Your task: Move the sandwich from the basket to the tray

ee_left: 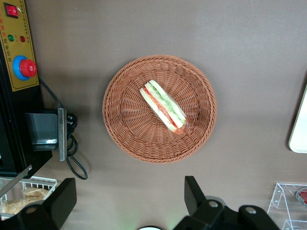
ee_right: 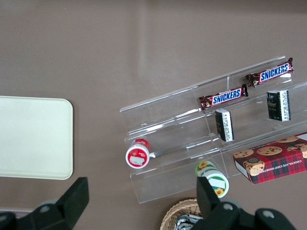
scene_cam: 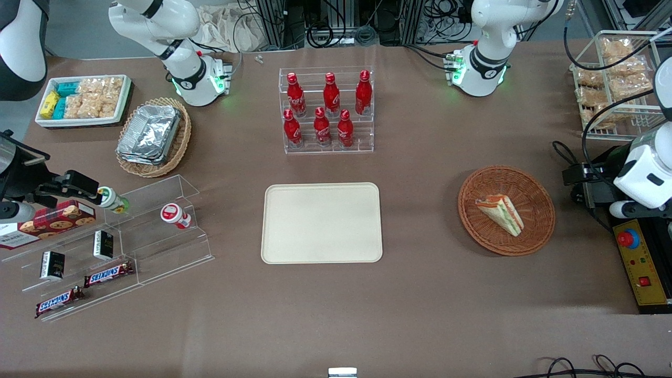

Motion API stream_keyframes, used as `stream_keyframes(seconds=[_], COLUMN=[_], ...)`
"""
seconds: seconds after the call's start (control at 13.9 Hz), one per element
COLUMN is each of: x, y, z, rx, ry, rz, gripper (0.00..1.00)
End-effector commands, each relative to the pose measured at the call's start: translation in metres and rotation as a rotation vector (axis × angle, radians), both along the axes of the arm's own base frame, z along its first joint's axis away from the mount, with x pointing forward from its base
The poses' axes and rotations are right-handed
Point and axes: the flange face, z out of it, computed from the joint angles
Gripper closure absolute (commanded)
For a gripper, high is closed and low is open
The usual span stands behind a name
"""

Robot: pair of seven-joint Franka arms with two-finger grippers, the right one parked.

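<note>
Left arm's pincer (ee_left: 129,201) hangs high above the bench (scene_cam: 420,294), over the ground just beside the basket (ee_left: 124,129); its two dark fingers (ee_left: 194,191) stand wide apart with nothing between them; no contact with any object.

Basket sits on the bench toward the working arm's end, upright; sandwich (ee_left: 163,106) lies inside it, near the middle, on its side with the layered cut edge showing green, orange and red; front view gives the same, sandwich (scene_cam: 501,212) resting on the basket's (scene_cam: 541,231) woven floor, clear of the rim.

Control box with a red button (ee_left: 25,68) stands near the basket, at the working arm's edge of the bench; a black cable runs from it; apart from the basket.

Tray (scene_cam: 321,222) lies flat at mid-bench, well apart from the basket, nothing on it; only a corner of the tray (ee_left: 300,129) shows to the wrist camera.

Rack of red bottles (scene_cam: 326,110) stands farther from the front camera than the tray; tan basket of foil containers (scene_cam: 153,136) and clear stepped shelf with snack bars (scene_cam: 105,247) sit toward the parked arm's end.
</note>
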Motion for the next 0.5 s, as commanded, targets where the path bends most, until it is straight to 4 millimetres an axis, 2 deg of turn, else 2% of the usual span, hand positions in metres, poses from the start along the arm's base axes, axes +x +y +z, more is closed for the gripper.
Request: stream_keyframes(seconds=[0.0,0.43], x=[-0.0003,-0.0048], y=[-0.0012,-0.0029], z=[0.0058,0.003], rx=[0.016,0.008], ry=[0.002,0.023], rz=[-0.007,-0.006], gripper=[0.0,0.0])
